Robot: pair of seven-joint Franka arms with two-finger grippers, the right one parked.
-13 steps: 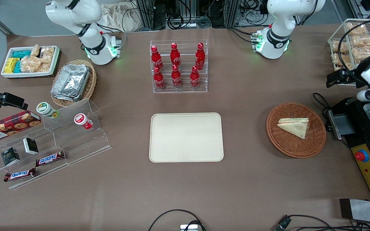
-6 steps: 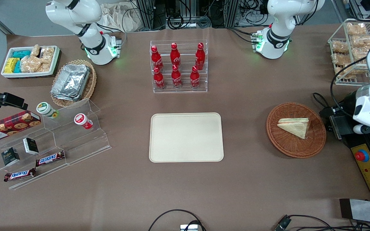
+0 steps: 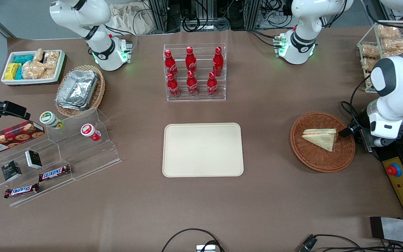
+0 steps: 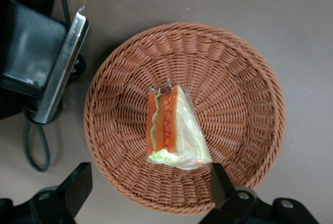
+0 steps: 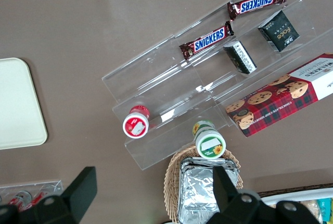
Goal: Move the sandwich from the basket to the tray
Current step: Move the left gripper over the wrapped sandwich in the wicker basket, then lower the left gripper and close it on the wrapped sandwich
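Note:
The sandwich (image 3: pixel 322 138), a wrapped triangle of white bread with green and orange-red filling, lies in the round reddish-brown wicker basket (image 3: pixel 313 162). In the left wrist view the sandwich (image 4: pixel 174 130) lies near the middle of the basket (image 4: pixel 239 78). My left gripper (image 3: pixel 349 131) hangs above the basket's rim on the working arm's side, close beside the sandwich and not touching it. Its fingers (image 4: pixel 78 187) are wide open and empty over the rim. The cream-beige tray (image 3: pixel 203 149) lies empty at the table's middle, toward the parked arm from the basket.
A black machine with a red button (image 3: pixel 394 169) and a metal handle (image 4: pixel 57 67) stands right beside the basket at the working arm's end. A clear rack of bagged snacks (image 3: pixel 380 49) stands farther from the camera. A rack of red bottles (image 3: pixel 195 71) stands farther than the tray.
My left arm has swung from beside the snack rack down toward the camera and in toward the basket. Its gripper now hangs over the basket's rim. The sandwich has not moved.

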